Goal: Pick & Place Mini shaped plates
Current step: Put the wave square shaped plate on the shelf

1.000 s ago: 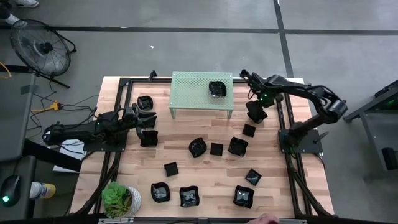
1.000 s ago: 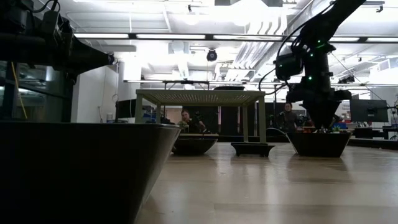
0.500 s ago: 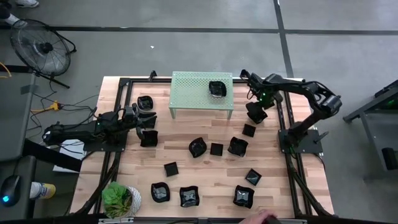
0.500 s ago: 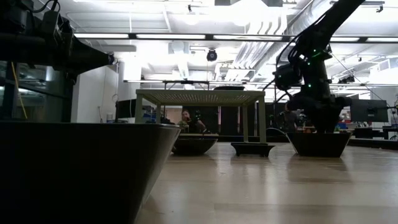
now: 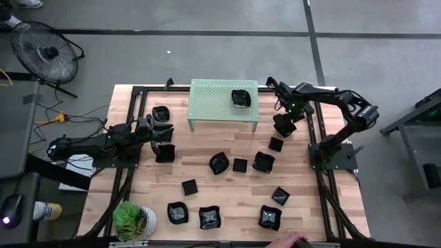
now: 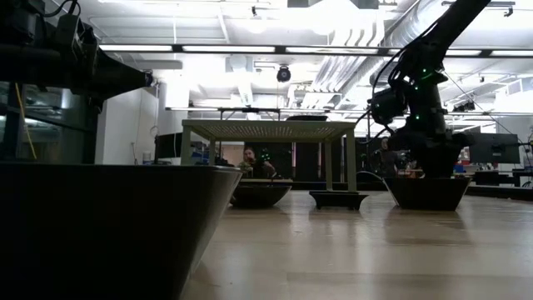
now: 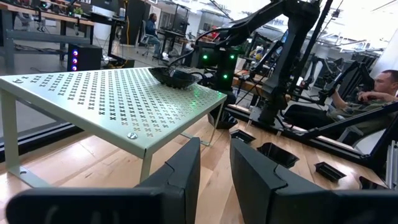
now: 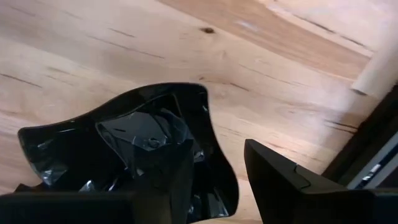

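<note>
The mini shaped plates [image 5: 239,165] lie scattered over the wooden desk [image 5: 227,193], and the pale green perforated shelf [image 5: 213,96] at the desk's far middle serves as the marker for placing them. Left of the shelf, two black plates sit near the left gripper [image 5: 160,131], one [image 5: 161,113] on the far side of it and one [image 5: 164,153] on the near side; that gripper is held well above the desk with its fingers [image 7: 180,180] parted by a narrow gap and nothing between them. Toward the near edge of the desk, well apart from the shelf, a small square plate [image 5: 189,187] and a row of wavy-edged ones [image 5: 209,218] lie beside a green leafy plant [image 5: 129,219]. On the shelf's right part sits one wavy plate [image 5: 240,98]. In front of the shelf lie three plates in a loose line. Right of the shelf, the right gripper [image 5: 283,124] is down at a wavy-edged plate [image 8: 124,149], one finger [image 8: 163,180] inside the dish and the other [image 8: 292,186] outside its rim, spread apart and not yet pinched on it. Further plates [image 5: 275,145] lie nearer than that one.
</note>
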You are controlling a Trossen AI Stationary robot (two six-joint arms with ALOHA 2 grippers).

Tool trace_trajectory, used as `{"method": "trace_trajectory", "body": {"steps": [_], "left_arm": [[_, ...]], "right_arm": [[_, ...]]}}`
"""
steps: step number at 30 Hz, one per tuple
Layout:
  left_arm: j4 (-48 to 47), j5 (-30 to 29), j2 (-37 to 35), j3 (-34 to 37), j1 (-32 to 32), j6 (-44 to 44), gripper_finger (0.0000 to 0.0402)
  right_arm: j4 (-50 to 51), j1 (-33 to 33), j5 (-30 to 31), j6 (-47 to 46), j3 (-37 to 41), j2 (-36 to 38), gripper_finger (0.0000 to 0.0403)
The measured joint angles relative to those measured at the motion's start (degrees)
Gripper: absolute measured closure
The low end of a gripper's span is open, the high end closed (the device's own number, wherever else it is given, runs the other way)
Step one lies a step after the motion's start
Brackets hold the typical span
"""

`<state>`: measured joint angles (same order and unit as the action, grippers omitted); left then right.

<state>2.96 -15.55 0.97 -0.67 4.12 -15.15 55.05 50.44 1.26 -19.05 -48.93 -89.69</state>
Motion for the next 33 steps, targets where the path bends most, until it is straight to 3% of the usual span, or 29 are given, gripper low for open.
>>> {"method": "trace_trajectory", "body": {"steps": [8, 23, 33], "left_arm": [[0.01, 0.02, 0.01, 0.0, 0.0, 0.02, 0.0316], [0.01, 0.02, 0.0, 0.0, -0.01, 0.01, 0.0316], [0.02, 0.02, 0.01, 0.0, 0.0, 0.01, 0.0316]], "right_arm": [[-0.48, 0.2, 0.85, -0.35, -0.02, 0.0, 0.0274], [-1.03, 0.17, 0.81, 0.02, -0.13, 0.26, 0.0396], [0.77, 0.17, 1.42, -1.49, -0.13, 6.34, 0.0401]]}}
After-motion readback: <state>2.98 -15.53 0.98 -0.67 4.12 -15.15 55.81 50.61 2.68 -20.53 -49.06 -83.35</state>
